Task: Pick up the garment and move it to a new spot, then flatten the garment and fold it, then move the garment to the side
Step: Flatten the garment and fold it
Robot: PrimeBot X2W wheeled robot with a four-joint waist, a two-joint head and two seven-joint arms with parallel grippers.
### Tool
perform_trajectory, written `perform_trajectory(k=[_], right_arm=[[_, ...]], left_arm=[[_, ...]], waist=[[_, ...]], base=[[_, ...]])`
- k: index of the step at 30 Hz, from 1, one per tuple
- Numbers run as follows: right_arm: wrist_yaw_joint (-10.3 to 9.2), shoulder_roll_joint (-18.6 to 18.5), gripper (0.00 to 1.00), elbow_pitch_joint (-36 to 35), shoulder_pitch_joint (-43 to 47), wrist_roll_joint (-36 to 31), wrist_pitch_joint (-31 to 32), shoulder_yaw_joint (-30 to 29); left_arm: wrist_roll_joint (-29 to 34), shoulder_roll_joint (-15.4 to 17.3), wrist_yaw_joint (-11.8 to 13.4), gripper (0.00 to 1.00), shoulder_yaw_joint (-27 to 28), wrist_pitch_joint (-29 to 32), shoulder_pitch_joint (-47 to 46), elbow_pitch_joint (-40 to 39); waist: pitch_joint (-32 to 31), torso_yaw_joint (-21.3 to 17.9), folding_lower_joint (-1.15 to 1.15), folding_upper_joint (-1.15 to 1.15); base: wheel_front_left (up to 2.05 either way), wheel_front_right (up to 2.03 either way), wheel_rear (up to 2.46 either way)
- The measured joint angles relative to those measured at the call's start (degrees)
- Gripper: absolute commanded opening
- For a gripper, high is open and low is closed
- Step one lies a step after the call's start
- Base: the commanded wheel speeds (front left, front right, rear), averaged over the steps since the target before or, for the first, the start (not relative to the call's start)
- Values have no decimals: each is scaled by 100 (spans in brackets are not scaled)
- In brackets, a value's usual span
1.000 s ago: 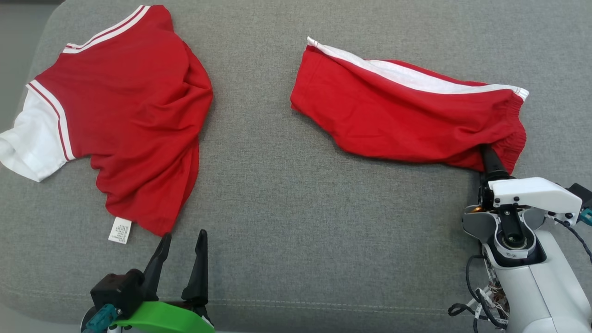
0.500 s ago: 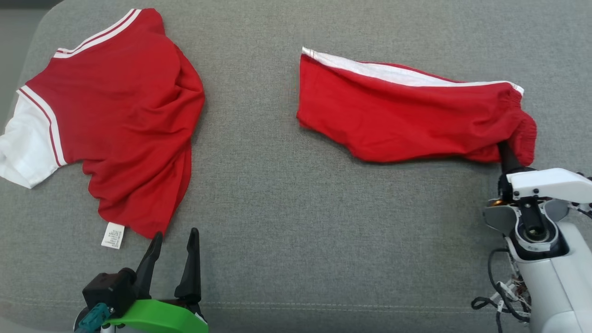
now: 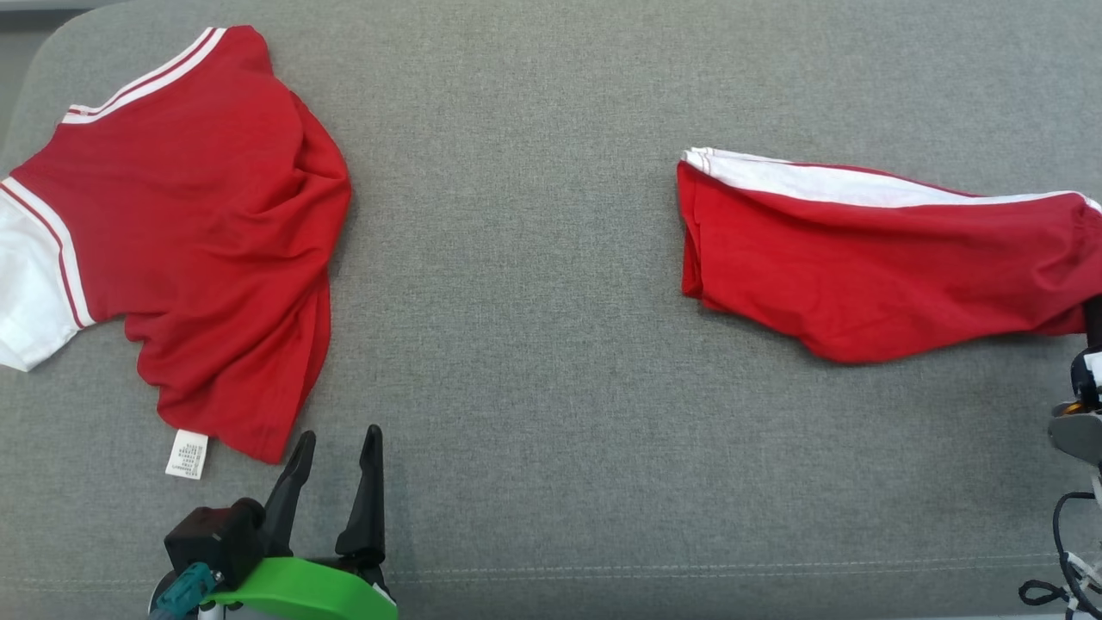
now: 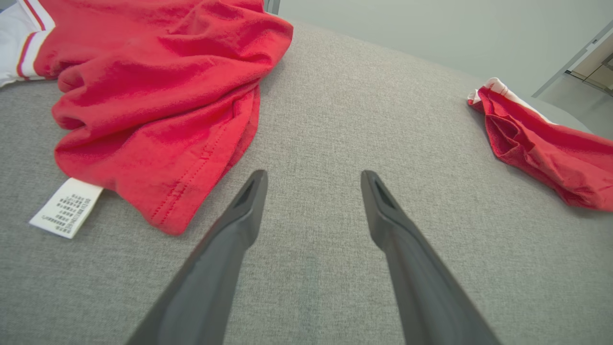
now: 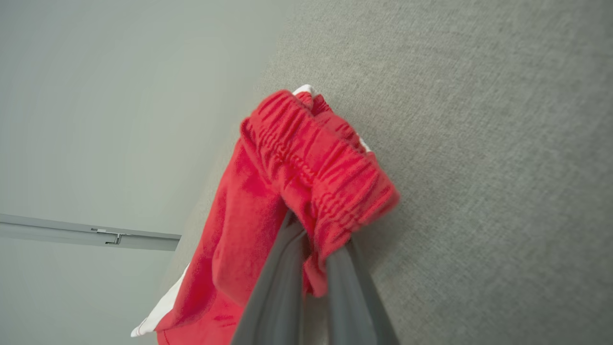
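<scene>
The garment, a pair of red shorts [image 3: 878, 258] with a white side stripe, lies stretched across the right of the grey cushion. My right gripper [image 5: 318, 235] is shut on its elastic waistband [image 5: 316, 167], with cloth bunched between the fingers; in the head view the gripper [image 3: 1093, 319] sits at the right edge. The shorts' far leg end [image 4: 550, 148] shows in the left wrist view. My left gripper [image 3: 338, 435] stands open and empty near the front edge, just right of a red shirt's hem [image 4: 172, 211].
A red shirt [image 3: 189, 232] with white sleeves and a white care label [image 3: 187, 454] lies crumpled on the left. The grey fabric cushion [image 3: 534, 344] is bare between the two clothes. Its rounded far edge meets a pale wall [image 5: 119, 120].
My right gripper has shut on the waistband and dragged the shorts to the right, widening the gap to the shirt. The head camera has shifted a little. The left gripper stays open in place.
</scene>
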Motion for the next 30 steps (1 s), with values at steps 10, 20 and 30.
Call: perform_trajectory(k=[10,20,30], right_arm=[[416,-443,0,-619,-53,-572,57,408],[911,-928,0,-1823,-135,-1366,892,1662],[891,-1178,0,-2290,-119,-1663,1727,2319]], left_arm=[[-3,-63,-3,100,-77,36,-12,-8],[-87,-219,-57,100,-122,58,-114,80],[-269,-290,-60,100,-111,-36,-124,183]], waist=[[23,-47,0,0],[-50,243,0,0],[-91,609,0,0]], base=[[0,0,0],[0,0,0],[0,0,0]])
